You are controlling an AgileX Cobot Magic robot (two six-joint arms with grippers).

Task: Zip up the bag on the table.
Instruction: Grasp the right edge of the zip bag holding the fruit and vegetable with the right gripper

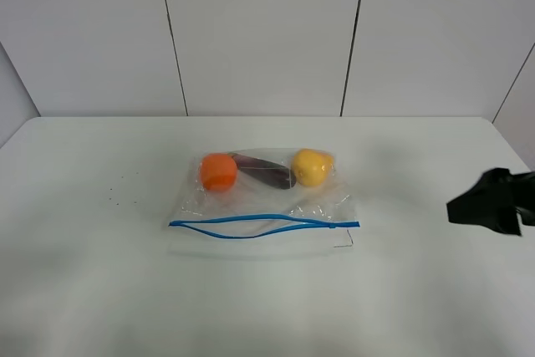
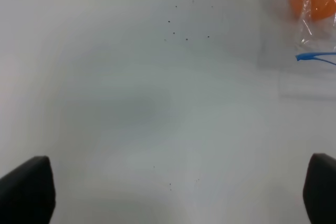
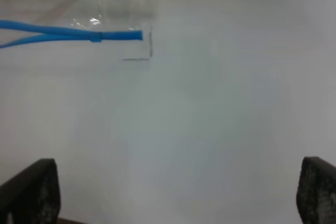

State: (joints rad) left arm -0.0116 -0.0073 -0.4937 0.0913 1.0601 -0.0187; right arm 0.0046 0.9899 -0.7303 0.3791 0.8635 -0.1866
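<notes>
1. The bag (image 1: 263,198) lies at the middle of the table (image 1: 84,290), its blue zipper strip (image 1: 263,225) along the 6 o'clock edge.
2. The film looks limp and slippery, so it is best pinched at the stiffer strip.
3. Both claws gape empty: left gripper (image 2: 181,190), right gripper (image 3: 178,192).

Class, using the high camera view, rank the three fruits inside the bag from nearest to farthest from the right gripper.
Measured from the right gripper, at the right edge of the view:
1. yellow fruit, at the right end of the bag.
2. dark purple fruit, in the middle.
3. orange fruit, at the left end.
</notes>
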